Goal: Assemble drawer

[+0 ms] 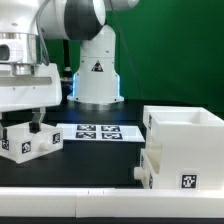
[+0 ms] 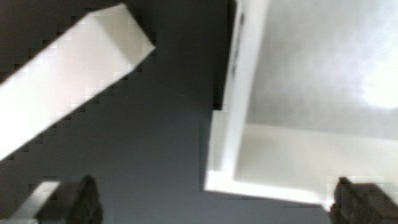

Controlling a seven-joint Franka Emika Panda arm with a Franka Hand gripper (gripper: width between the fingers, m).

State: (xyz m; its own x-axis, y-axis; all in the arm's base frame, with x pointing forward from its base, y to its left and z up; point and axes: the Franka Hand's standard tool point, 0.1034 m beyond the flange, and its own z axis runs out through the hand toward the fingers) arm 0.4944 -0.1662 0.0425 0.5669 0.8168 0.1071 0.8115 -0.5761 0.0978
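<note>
A small white drawer tray point(image 1: 28, 143) with square tags stands at the exterior view's left. My gripper point(image 1: 27, 123) hangs just above it, open and empty, apart from it. In the wrist view my gripper point(image 2: 217, 200) has its dark fingertips point(image 2: 71, 200) spread wide, and the tray's white corner and rim point(image 2: 267, 150) lie between and beyond them. The large white casing point(image 1: 195, 135) stands at the exterior view's right. A second tray point(image 1: 155, 168) sits in its lower part, with its knob point(image 1: 138, 174) pointing to the exterior view's left.
The marker board point(image 1: 95, 132) lies flat on the dark table between the tray and the casing. The robot's white base point(image 1: 97, 70) stands behind it. A white strip point(image 2: 80, 60) crosses the wrist view; I cannot tell what it is.
</note>
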